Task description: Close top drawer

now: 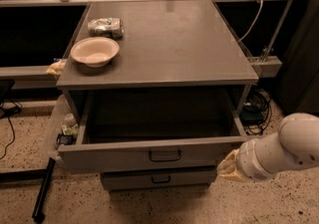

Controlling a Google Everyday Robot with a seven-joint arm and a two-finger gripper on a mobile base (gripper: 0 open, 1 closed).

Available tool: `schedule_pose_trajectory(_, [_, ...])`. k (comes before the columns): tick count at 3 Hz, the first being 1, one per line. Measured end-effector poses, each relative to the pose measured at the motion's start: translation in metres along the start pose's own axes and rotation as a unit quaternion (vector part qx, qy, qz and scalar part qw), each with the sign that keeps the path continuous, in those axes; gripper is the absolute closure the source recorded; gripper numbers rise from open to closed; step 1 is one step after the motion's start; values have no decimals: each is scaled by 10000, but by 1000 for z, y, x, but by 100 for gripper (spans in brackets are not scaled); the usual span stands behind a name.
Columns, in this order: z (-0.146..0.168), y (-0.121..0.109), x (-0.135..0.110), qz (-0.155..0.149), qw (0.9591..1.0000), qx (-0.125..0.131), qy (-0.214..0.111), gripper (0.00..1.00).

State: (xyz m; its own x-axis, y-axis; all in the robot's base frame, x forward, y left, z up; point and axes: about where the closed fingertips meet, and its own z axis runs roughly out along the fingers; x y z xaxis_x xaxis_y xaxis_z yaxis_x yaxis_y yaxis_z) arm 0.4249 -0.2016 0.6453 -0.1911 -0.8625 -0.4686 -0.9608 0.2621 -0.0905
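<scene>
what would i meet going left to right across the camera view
bowl on the cabinet top → handle of the open top drawer → gripper by the drawer front's right end

The robot's arm point(286, 146) is thick, smooth and white, with a bulbous rounded joint that narrows into a white cylindrical wrist. At its end, low on the right of the view, the gripper point(228, 167) is a pale yellowish-tan colour.

High frontal view, angled down, claw point(230, 167) lower right
</scene>
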Motion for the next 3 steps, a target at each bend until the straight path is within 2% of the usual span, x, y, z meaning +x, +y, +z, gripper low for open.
schedule_pose_trajectory(1, [16,-23,-3,-460,9972,557,-216,100])
schedule_pose_trajectory(2, [17,-49,-15,-869,9888,1137,-416,100])
schedule_pose_trajectory(3, [13,-76,-32,-1169,9791,1567,-553,100])
